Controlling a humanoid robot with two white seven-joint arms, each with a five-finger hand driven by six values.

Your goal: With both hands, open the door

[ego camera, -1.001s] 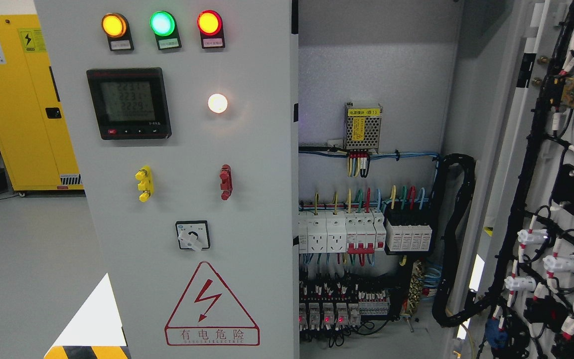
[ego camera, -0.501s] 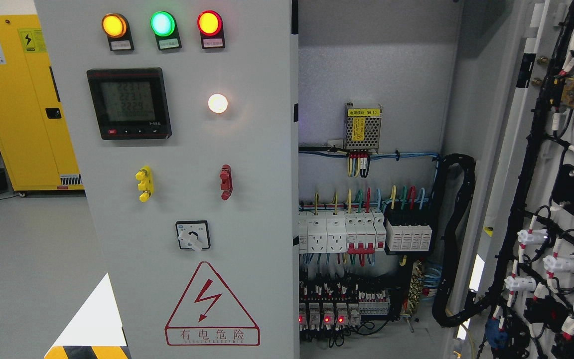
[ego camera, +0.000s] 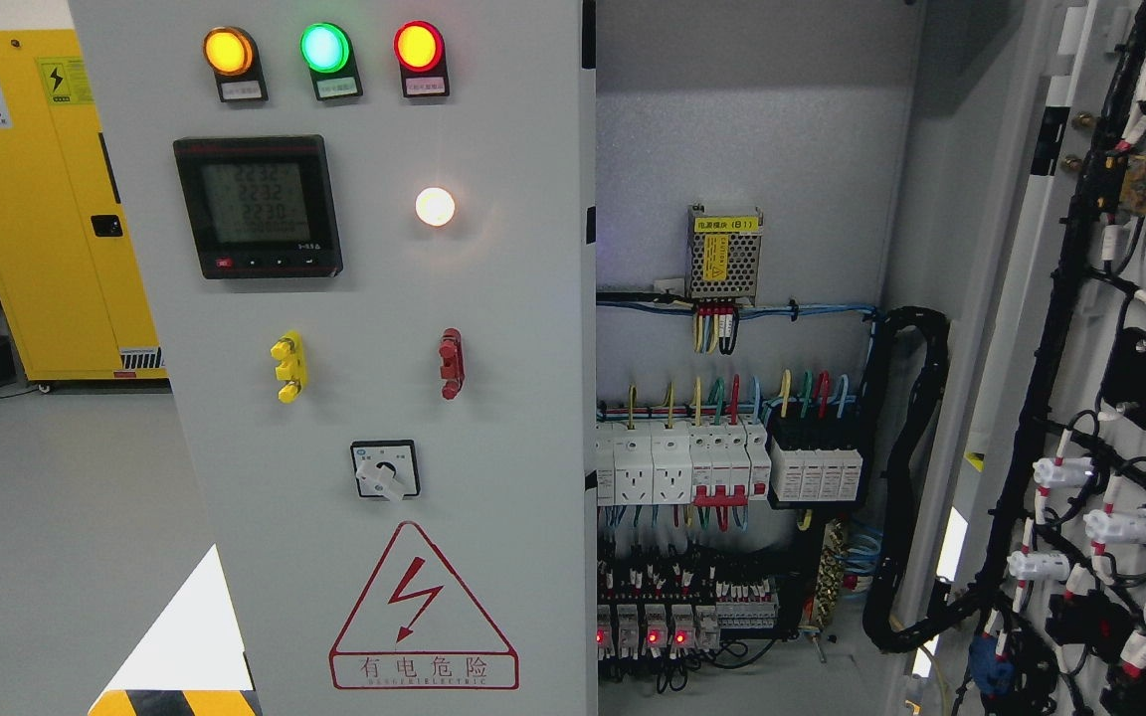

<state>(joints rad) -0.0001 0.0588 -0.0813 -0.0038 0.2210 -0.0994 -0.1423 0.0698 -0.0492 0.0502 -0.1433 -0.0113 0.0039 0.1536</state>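
A grey electrical cabinet fills the head view. Its left door (ego camera: 493, 298) stands closed, carrying three lit lamps, a black meter (ego camera: 258, 206), a white lamp, yellow and red terminals, a rotary switch (ego camera: 385, 470) and a red hazard triangle. The right door (ego camera: 1120, 378) is swung wide open, its inner face covered with black cable looms and white connectors. Between them the interior (ego camera: 732, 428) shows breakers, coloured wires and a small power supply (ego camera: 724, 254). Neither hand nor any arm appears in the picture.
A yellow safety cabinet (ego camera: 46, 199) stands at the back left on the grey floor (ego camera: 56, 517). A thick black cable bundle (ego camera: 906, 477) loops down inside the cabinet near the open door's hinge side.
Only the meter's digits have changed. The doors and the view stay still.
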